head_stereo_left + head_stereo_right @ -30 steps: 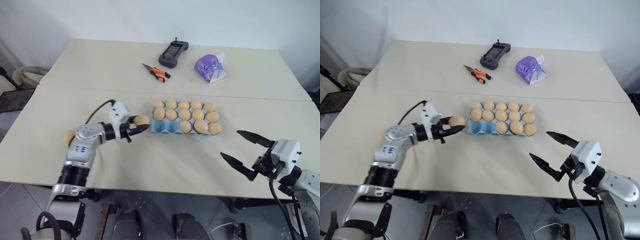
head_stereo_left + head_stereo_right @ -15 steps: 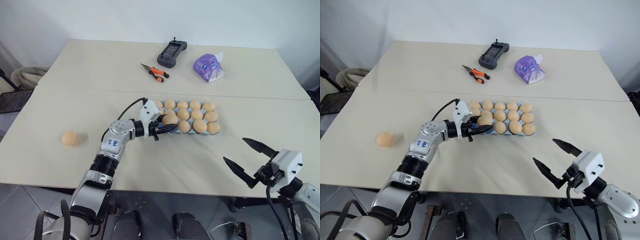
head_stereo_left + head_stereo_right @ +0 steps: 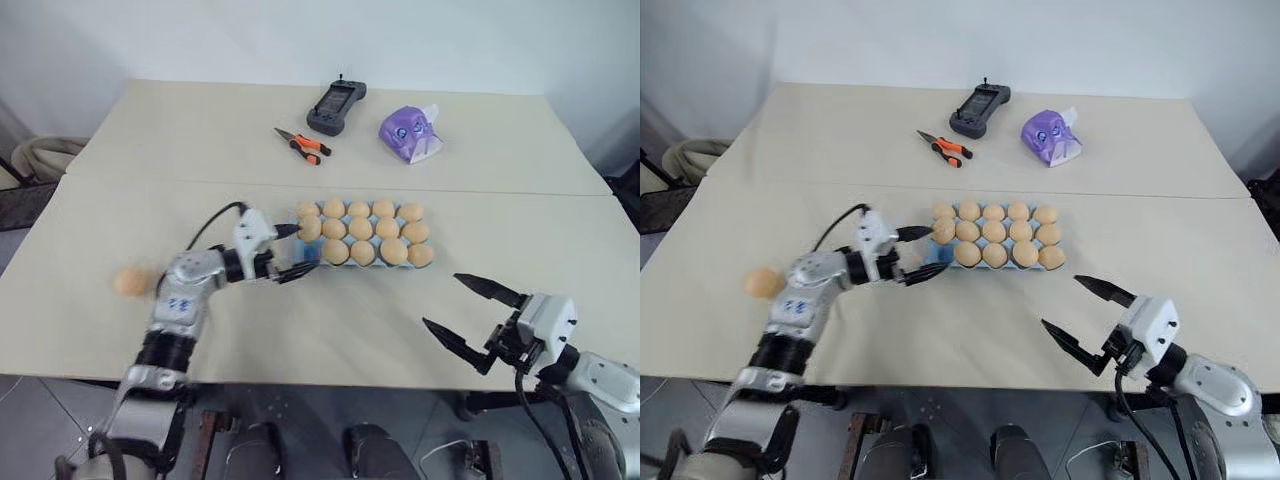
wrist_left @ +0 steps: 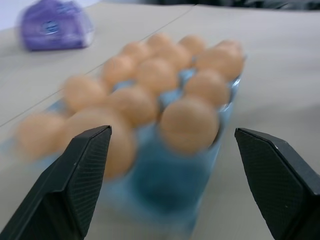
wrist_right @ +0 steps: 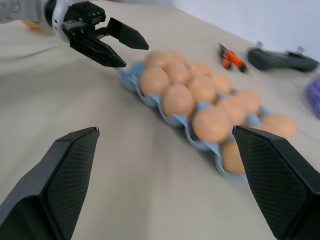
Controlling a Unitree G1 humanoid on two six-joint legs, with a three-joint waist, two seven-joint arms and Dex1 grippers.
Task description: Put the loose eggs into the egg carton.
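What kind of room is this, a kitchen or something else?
Probably a robot test room, not a kitchen: plain pale tables against a bare wall, with pliers and a handheld controller lying beyond the egg carton. No stove or sink is in view.

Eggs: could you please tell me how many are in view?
15. Fourteen eggs sit in the carton, filling every cup but the front-left one; one loose egg lies on the table, far left. None seems hidden.

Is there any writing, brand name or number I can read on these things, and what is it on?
None can be read.
Left arm: small blue marks, too small to read.
Purple tissue pack: a printed picture, no legible words.
Black handheld controller: no legible label.
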